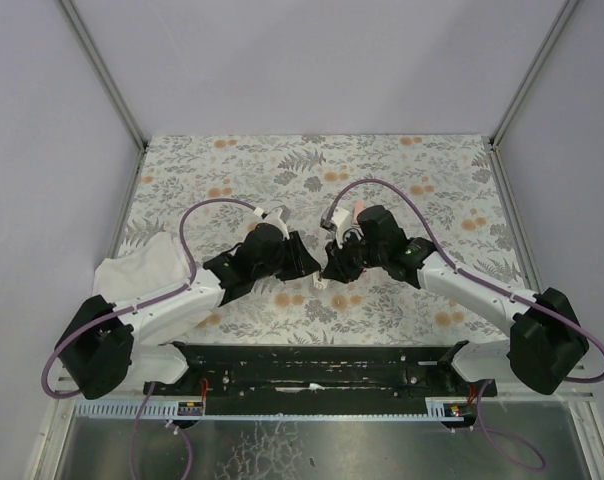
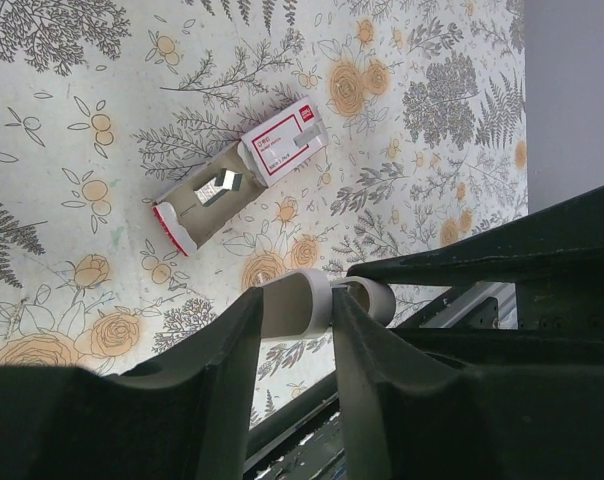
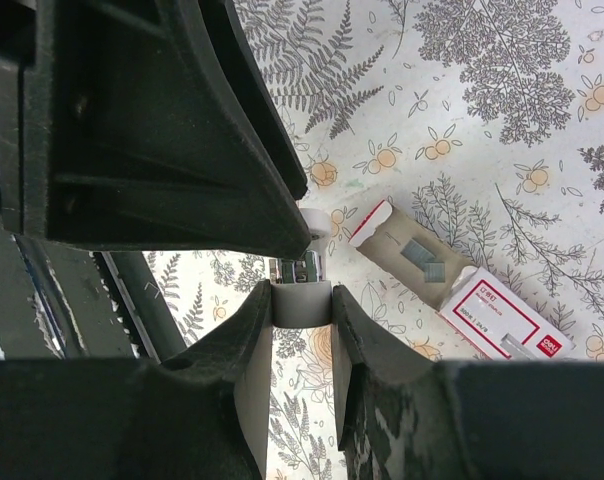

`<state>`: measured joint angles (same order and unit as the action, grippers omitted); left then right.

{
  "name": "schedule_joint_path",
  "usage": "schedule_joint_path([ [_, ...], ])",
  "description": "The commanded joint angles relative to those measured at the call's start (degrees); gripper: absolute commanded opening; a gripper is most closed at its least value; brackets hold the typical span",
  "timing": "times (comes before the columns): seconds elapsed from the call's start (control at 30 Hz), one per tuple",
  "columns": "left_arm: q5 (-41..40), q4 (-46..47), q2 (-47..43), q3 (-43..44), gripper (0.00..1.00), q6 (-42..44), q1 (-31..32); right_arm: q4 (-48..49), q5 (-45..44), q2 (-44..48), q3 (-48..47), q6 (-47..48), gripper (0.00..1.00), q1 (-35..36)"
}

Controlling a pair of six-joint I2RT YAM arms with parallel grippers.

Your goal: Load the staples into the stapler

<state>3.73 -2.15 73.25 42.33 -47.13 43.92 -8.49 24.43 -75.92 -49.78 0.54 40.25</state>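
Left hand (image 2: 297,300) and right hand (image 3: 300,298) each clench the stapler (image 2: 374,298). The staples (image 2: 220,185) (box (image 2: 282,140) tray slid open) await loading, untouched

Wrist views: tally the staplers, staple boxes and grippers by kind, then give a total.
stapler: 1
staple box: 1
grippers: 2, the left gripper and the right gripper
Total: 4
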Motion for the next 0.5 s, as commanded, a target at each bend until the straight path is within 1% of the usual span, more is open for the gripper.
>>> schedule_joint_path([
  [0.0, 0.1, 1.0, 1.3, 1.2, 0.31, 0.6, -0.3, -0.1, -1.7, 0.0, -3.9, 1.9, 0.0, 0.9],
  [0.23, -2.2, -1.6, 1.4, 1.0, 0.25, 1.5, -0.3, -2.3, -4.4, -0.9, -5.2, 3.6, 0.0, 1.6],
  [0.47, -0.6, -1.1, 3.1, 0.3, 0.19, 1.0, -0.3, -2.3, -7.1, -2.0, -5.9, 4.2, 0.0, 2.9],
])
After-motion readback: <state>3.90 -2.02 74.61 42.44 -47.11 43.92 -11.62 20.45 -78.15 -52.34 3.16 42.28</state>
